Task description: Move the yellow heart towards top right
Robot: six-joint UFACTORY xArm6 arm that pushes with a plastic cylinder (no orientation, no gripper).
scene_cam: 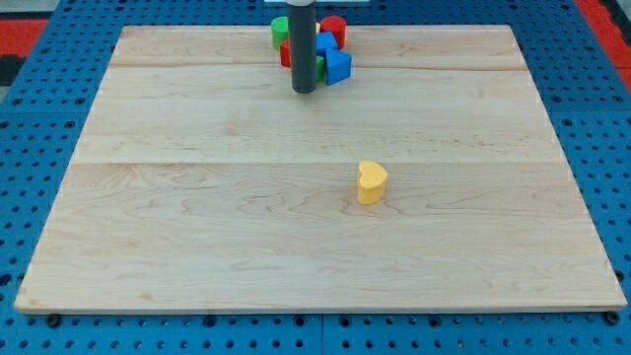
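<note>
The desk is a pale wooden board of joined planks, lying on a blue perforated base. A yellow heart rests alone on the desk, right of centre. At the view's top edge a cluster rests on the desk: green block, red blocks, blue blocks, touching one another.

A small yellow heart-shaped block lies alone right of centre on the pale wooden board. Well apart, at the view's top edge, clustered red, green and blue blocks sit behind my tip.
</note>
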